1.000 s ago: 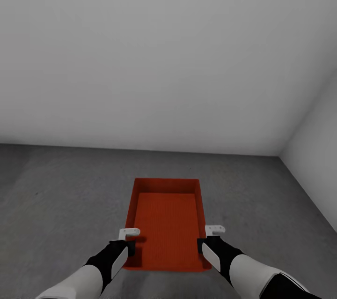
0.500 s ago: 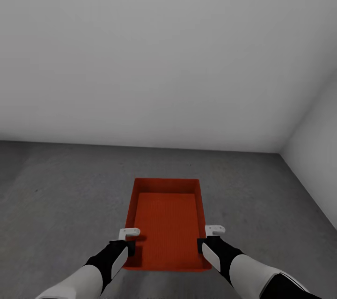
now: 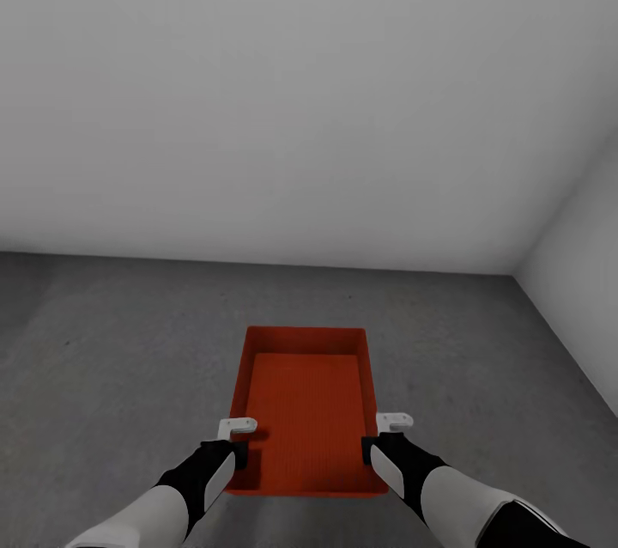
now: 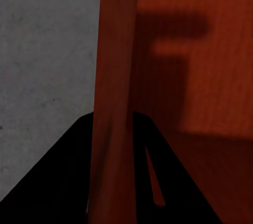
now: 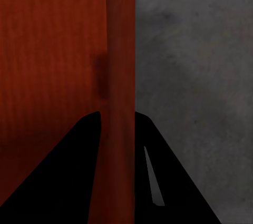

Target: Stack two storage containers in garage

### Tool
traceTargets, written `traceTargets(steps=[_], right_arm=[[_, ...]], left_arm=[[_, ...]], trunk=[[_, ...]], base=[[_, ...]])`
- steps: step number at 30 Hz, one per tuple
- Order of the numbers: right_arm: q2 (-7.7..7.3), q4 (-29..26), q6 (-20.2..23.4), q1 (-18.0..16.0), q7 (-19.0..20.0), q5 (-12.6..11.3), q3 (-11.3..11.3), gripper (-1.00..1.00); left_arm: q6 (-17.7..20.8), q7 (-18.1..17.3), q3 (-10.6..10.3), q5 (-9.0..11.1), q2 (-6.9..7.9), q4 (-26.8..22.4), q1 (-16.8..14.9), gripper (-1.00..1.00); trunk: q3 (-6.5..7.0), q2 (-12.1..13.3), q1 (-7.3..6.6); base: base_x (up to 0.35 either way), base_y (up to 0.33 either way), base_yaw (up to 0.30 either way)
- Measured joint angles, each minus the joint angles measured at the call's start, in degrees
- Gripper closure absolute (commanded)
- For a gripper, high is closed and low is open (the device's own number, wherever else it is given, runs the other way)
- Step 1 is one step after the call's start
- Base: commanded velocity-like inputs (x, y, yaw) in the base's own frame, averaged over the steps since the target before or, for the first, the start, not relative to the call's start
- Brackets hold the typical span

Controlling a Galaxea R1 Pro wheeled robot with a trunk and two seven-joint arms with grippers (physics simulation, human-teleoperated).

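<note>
One orange-red storage container [image 3: 306,406] is held low in front of me over the dark grey garage floor [image 3: 103,342]. My left gripper [image 3: 239,450] is shut on its left wall and my right gripper [image 3: 370,448] is shut on its right wall. In the left wrist view the gripper [image 4: 113,174] straddles the container's rim [image 4: 113,76], one finger inside and one outside. The right wrist view has the gripper [image 5: 120,168] clamped the same way on the opposite rim [image 5: 121,50]. The bin is empty. I cannot tell whether its base touches the floor.
A bare pale grey wall [image 3: 300,101] stands ahead, a short way beyond the container. A second wall [image 3: 588,273] meets it in a corner at the right. Rough grey floor stretches to the left and ahead of the bin.
The line where wall meets floor has risen slightly in the picture, so the camera has moved. The container and both grippers keep the same place in view.
</note>
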Motion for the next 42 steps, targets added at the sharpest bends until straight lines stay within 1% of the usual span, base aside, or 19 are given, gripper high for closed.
traceTargets(steps=[39, 42], right_arm=[[0.0, 0.1, 0.0, 0.0, 0.1, 0.0, -0.1, 1.0], [0.0, 0.1, 0.1, 0.0, 0.1, 0.0, -0.1, 1.0]], left_arm=[[0.1, 0.0, 0.1, -0.2, -0.02, 0.0, 0.0, 1.0], [0.1, 0.0, 0.1, -0.1, -0.02, 0.0, 0.0, 1.0]], trunk=[[-0.07, 0.0, 0.0], [-0.6, -1.2, 0.65]], base=[[0.0, 0.0, 0.0], [0.0, 0.0, 0.0]])
